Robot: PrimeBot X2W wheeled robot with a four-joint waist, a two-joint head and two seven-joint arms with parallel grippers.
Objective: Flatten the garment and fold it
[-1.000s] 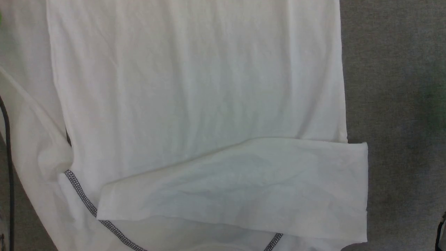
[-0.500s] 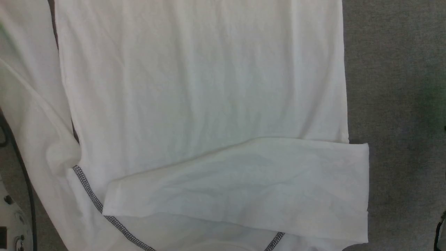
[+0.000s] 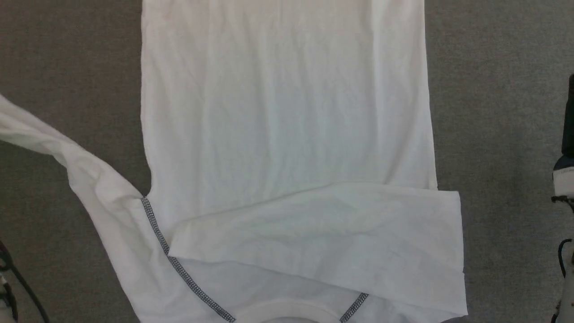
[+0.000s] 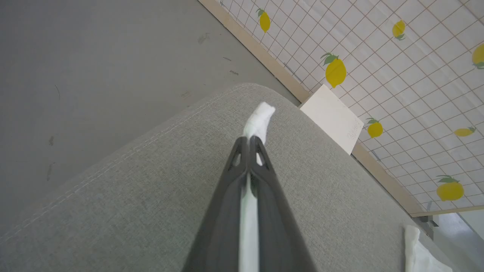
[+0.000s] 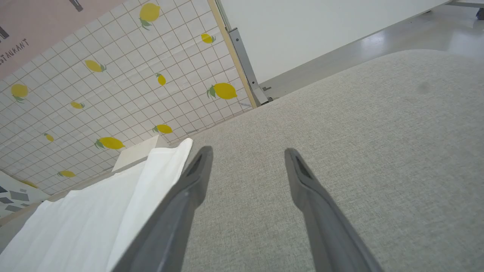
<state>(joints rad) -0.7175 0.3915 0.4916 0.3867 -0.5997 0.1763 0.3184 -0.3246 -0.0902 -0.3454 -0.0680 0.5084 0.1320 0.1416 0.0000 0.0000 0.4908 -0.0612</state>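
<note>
In the head view, the garment (image 3: 287, 112) was seen spread on a grey cushion (image 3: 502, 134). In the left wrist view, the left gripper (image 4: 249, 140) was clenched on its sleeve (image 4: 259, 119). In the right wrist view, the right gripper (image 5: 247, 153) was splayed, empty.

Soft, even light throughout, shadows faint; the head view looks slightly hazy (wrist views bow at edges).

Grey cushion (image 3: 497, 134); garment (image 3: 287, 112) atop.
</note>
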